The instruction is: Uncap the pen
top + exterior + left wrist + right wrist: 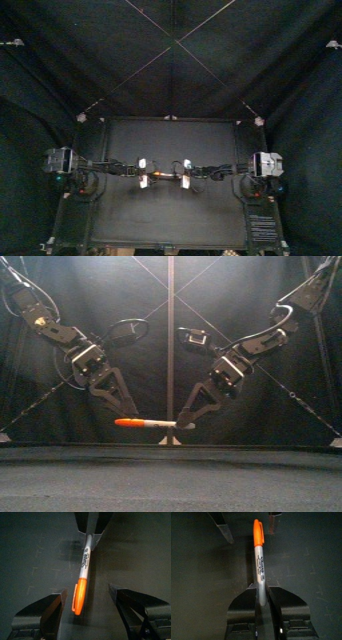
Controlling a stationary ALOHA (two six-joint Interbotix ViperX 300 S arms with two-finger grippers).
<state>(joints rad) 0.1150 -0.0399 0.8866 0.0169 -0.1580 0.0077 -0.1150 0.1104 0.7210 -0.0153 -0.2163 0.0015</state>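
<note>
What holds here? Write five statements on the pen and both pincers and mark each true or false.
1. The right pincer is shut on the pen's grey barrel. True.
2. The orange cap is already off. False: it is still on the pen.
3. The left pincer clamps the cap. False: its jaws stand open either side of it.
4. The pen stands upright. False: it lies level in the front view.
5. The pincers come at the pen from opposite ends. True.

Smooth plastic pen (84, 562), its orange cap (78, 598) glossy. Matt black worktop (171, 205), dull and without shine.
</note>
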